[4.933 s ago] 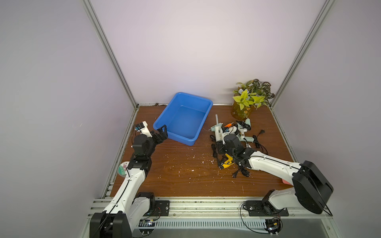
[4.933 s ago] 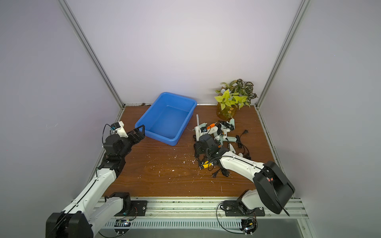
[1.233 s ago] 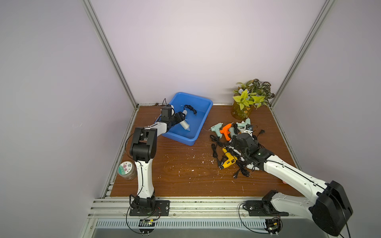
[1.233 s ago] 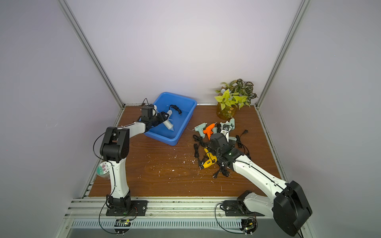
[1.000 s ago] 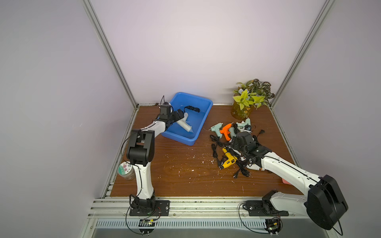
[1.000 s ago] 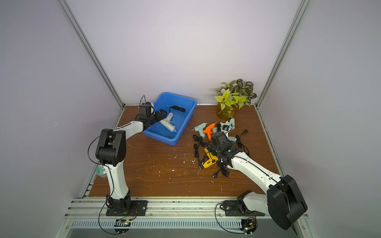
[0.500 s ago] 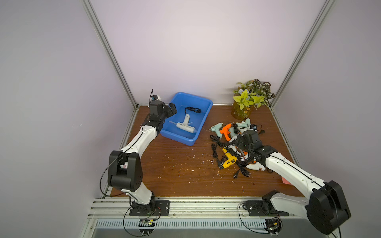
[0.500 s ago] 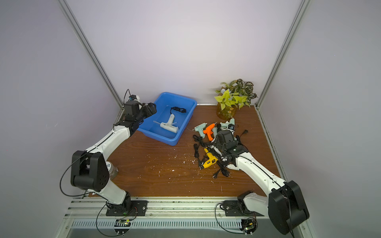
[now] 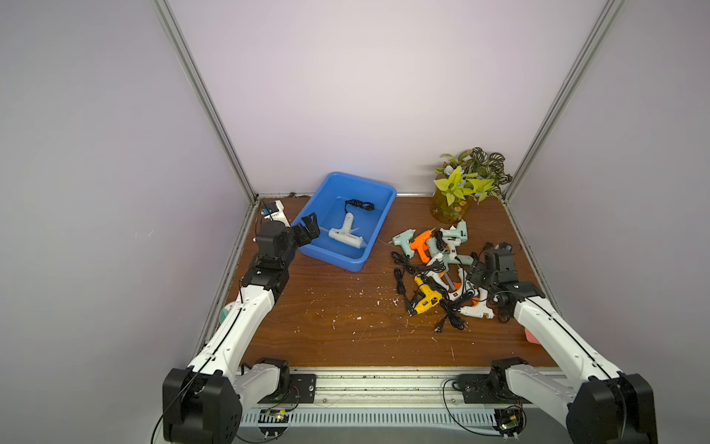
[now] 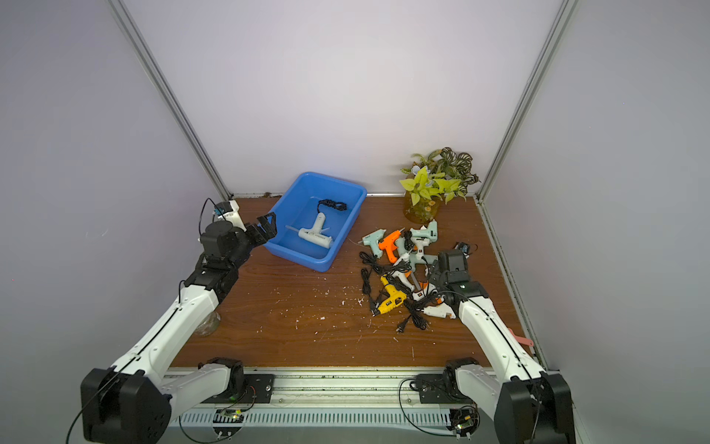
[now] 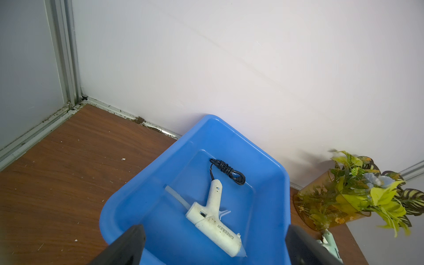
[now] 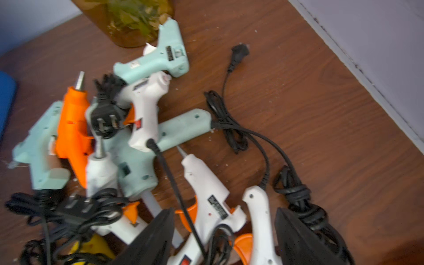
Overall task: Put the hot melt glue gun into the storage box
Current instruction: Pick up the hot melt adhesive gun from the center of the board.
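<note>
Near the right edge of the bench (image 9: 326,326), the right fingers (image 12: 156,236), spread, straddle a white glue gun (image 12: 258,220), handle lengthwise between them; the left fingers (image 11: 128,243) gape empty beside the storage box (image 9: 330,258).

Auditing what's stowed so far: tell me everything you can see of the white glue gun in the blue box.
The white glue gun lies flat on its side on the floor of the storage box. Its body looks like smudged white plastic with grey lettering along the barrel. A clear glue stick pokes out of the back, and a black cord, tied in a bundle, runs from the handle's end. The open left hand is clear of it.
</note>
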Tool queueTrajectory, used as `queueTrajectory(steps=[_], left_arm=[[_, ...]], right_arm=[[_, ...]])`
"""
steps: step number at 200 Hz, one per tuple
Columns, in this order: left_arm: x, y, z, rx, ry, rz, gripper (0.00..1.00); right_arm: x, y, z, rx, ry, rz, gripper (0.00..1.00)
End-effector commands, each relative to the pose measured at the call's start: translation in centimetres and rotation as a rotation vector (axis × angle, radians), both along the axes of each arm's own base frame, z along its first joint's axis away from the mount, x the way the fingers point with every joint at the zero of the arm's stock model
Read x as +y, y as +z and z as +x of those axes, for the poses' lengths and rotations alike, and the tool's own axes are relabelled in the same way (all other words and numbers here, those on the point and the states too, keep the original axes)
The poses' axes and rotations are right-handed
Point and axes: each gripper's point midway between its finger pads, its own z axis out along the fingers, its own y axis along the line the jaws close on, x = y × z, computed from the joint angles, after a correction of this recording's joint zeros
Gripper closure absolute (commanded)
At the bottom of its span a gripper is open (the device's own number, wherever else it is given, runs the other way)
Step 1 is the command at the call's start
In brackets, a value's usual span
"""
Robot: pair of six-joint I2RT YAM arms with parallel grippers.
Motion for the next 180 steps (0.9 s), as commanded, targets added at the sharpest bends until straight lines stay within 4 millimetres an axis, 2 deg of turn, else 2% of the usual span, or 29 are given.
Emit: queueTrajectory(steps=[1,35,59,91,151,180], left_arm=[[-1.0,0.4,-0.4,-0.029,-0.055,-0.003,0.0],[-1.8,-0.1,-0.2,-0.027,-0.099,-0.02,0.0],[-2.3,-0.6,0.1,-0.017,-0.125,-0.03,0.0],[-2.6,-1.4,0.3,0.001,-0.136,-0.042,0.0],[-3.0,-1.4,0.3,-0.007,-0.156,-0.068,0.0],[-3.0,-1.5,0.2,-0.003,-0.153,-0.067,0.0]], right_arm=[[-1.1,-1.6,-1.5,0.056,-0.02,0.027,0.28],[-1.5,-4.6,-1.9,0.104,-0.025,0.09,0.32],[-1.3,-5.8,-1.5,0.137,-0.003,0.118,0.38],[-1.5,-6.8,-1.4,0.173,0.0,0.126,0.44],[-2.0,-7.9,-1.2,0.187,-0.015,0.142,0.53],[-1.6,-8.3,-0.5,0.192,0.0,0.172,0.64]])
